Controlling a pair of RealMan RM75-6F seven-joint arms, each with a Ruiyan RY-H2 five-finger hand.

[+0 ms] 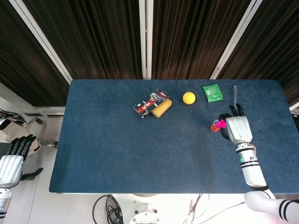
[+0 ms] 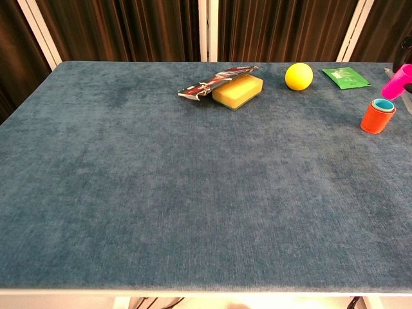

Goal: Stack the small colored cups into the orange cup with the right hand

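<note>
right hand point(image 1: 238, 129) holds pink cup point(image 2: 397, 80) above orange cup point(image 2: 376, 116).

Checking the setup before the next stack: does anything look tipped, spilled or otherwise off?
Nothing stands out. The orange cup stands upright with a blue cup nested inside. The right hand holds the pink cup tilted in the air above it. The sponge lies against a snack wrapper, untouched.

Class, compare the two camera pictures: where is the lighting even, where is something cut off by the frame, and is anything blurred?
Head view: even light on the blue table, dark curtains behind, everything sharp. Chest view: soft shadow under the sponge; the pink cup is cropped at the right edge and the right robot hand is almost out of frame there.
</note>
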